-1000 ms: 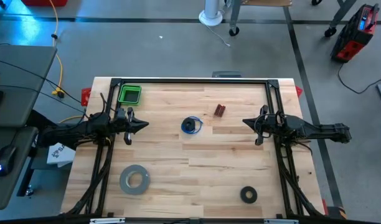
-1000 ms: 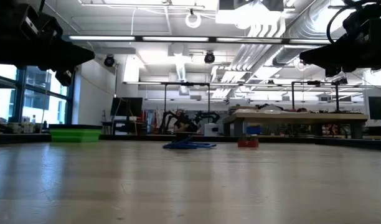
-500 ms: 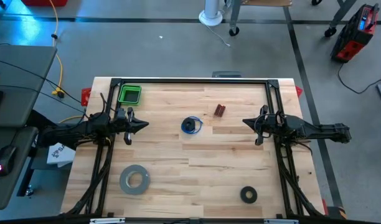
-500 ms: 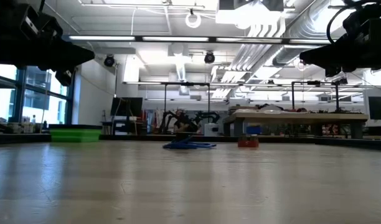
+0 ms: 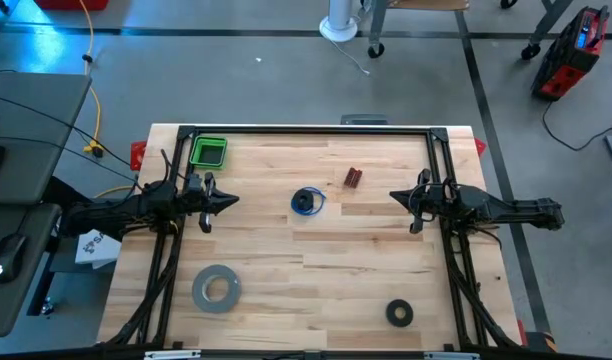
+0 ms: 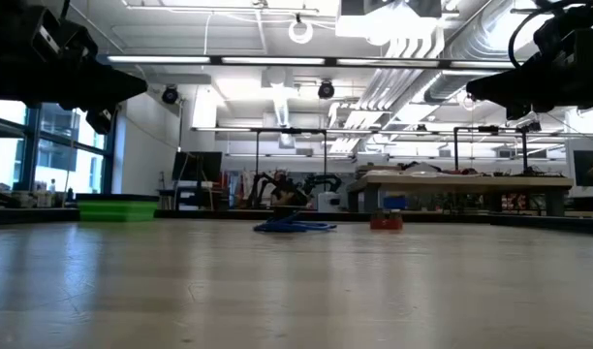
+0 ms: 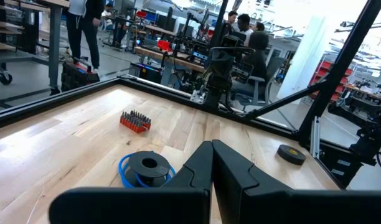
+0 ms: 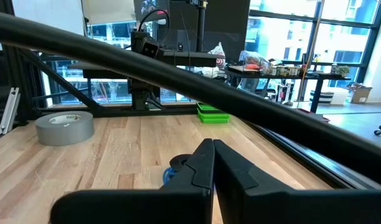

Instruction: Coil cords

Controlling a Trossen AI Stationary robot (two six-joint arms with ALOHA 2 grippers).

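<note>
The blue cord [image 5: 307,202] lies coiled in loose loops around a small black round spool [image 7: 148,168] on the wooden table, about mid-table toward the far edge; it also shows in the low view [image 6: 295,226]. My left gripper [image 5: 233,200] hovers above the table to the cord's left, shut and empty; its own view shows the fingertips [image 7: 212,147] together. My right gripper [image 5: 394,196] hovers to the cord's right, shut and empty [image 8: 213,144]. The cord is partly hidden behind the fingers in the right wrist view [image 8: 173,168].
A green tray [image 5: 208,152] stands at the far left. A red bit holder [image 5: 353,178] lies right of the cord. A large grey tape roll [image 5: 216,288] lies near left, a black ring [image 5: 399,313] near right. A black frame [image 5: 311,130] runs along the table's far edge and sides.
</note>
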